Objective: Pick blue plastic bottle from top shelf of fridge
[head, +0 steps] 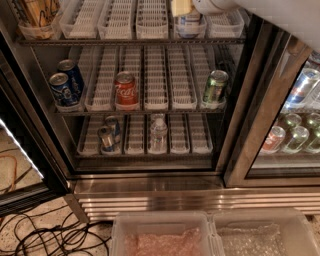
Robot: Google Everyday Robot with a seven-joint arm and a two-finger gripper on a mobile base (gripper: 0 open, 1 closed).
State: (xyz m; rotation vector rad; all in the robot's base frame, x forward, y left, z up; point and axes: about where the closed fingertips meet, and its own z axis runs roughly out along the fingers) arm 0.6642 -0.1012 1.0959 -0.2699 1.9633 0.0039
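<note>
upper right of centre, the gripper sits over the blue bottle on the top shelf; open or closed, cannot tell.

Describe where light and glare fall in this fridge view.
Camera view: bright bands gleam on the ribbed steel base; a white strip glows at the left edge; the fridge interior is dimmer; the gripper sits at the top edge, over the blue plastic bottle on the top shelf.
</note>
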